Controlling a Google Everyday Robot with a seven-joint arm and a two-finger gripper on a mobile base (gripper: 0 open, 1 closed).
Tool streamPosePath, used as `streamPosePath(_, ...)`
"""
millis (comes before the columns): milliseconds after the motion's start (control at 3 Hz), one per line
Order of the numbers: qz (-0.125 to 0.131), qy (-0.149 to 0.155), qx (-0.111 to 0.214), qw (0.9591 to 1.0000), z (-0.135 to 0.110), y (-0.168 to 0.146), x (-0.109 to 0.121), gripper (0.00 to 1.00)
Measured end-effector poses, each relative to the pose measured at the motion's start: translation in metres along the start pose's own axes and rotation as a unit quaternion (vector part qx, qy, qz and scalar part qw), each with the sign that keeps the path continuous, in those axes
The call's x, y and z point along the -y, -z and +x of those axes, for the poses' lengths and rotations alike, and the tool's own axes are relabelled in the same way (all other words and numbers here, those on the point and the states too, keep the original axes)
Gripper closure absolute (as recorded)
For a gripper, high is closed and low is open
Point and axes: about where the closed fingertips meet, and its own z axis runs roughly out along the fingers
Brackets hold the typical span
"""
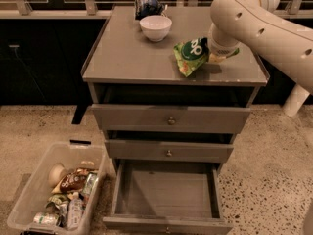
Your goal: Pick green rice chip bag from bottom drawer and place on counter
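The green rice chip bag (pixel 192 56) is tilted over the right part of the counter (pixel 132 58), its lower corner at the surface and its dark round logo facing me. My gripper (pixel 215 52) is at the bag's right side under the big white wrist, opening to let go of the bag; a bit of the bag shows past the wrist on the right. The bottom drawer (pixel 166 187) is pulled wide open below, and its grey floor is bare.
A white bowl (pixel 155 27) and a dark blue bag (pixel 146 5) sit at the back of the counter. The two upper drawers (pixel 170 119) stand slightly open. A clear bin (pixel 29 199) of snacks and cans is on the floor at the left.
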Motion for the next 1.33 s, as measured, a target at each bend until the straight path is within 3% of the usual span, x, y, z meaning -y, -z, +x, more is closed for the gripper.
streamPosePath(667, 0.000, 0.000, 0.000, 1.0000, 0.0000, 0.0000, 0.0000, 0.12)
streamPosePath(1000, -0.001, 0.000, 0.000, 1.0000, -0.0001, -0.0005, -0.0004, 0.00)
streamPosePath(1333, -0.001, 0.000, 0.000, 1.0000, -0.0001, -0.0006, -0.0005, 0.00)
